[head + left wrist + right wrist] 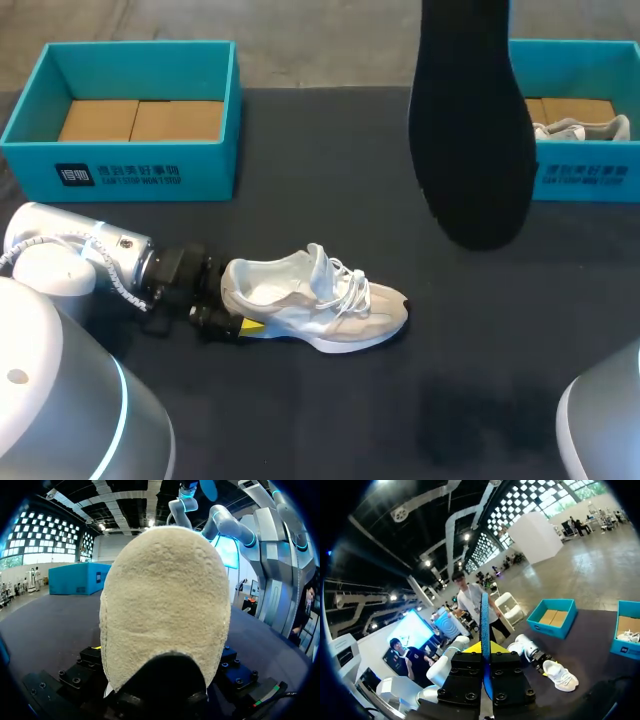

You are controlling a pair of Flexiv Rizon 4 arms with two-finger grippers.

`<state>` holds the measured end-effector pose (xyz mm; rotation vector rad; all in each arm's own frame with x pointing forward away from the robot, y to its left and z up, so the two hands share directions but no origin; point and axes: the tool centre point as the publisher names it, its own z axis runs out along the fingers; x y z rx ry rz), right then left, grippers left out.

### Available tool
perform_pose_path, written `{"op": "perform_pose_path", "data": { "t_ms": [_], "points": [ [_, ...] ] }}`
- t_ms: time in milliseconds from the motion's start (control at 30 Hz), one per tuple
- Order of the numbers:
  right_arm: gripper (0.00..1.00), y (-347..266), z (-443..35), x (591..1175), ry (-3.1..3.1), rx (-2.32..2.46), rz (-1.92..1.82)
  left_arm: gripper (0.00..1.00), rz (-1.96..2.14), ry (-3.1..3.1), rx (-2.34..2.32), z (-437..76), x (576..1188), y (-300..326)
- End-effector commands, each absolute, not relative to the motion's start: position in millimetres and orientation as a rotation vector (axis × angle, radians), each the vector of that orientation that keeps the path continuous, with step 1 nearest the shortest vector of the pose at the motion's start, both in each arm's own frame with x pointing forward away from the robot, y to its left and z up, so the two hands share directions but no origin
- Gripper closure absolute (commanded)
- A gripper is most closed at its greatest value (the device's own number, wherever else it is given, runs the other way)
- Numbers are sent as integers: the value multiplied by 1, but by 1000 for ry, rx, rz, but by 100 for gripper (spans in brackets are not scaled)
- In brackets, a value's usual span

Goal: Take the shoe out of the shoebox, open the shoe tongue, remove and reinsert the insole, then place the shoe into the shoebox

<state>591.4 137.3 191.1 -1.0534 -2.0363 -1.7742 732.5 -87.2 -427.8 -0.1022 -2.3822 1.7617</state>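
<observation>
Shoe sits near centre of worktop, heel pinched in left gripper jaws; insole, raised far right, is clamped edge-on in right gripper jaws; hazard: insole may fold entering the shoe.

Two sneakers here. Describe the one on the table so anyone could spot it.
On the dark table, nearer the robot than the teal left shoebox and right shoebox, a pale sneaker with white laces stands on its sole, heel at the left gripper. Unlike the other sneaker, which lies inside the right shoebox, it is out on the tabletop.
</observation>
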Motion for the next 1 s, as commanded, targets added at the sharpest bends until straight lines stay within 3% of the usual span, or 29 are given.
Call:
{"op": "perform_pose_path", "data": {
  "t_ms": [33,1000],
  "points": [
    [100,141,209,567,-2046,-1071,-1759,100,1760,-2385,-101,-427,732,-88],
    [100,152,229,549,-2001,-1010,-1821,100,1760,-2385,-101,-427,732,-88]
  ]
}}
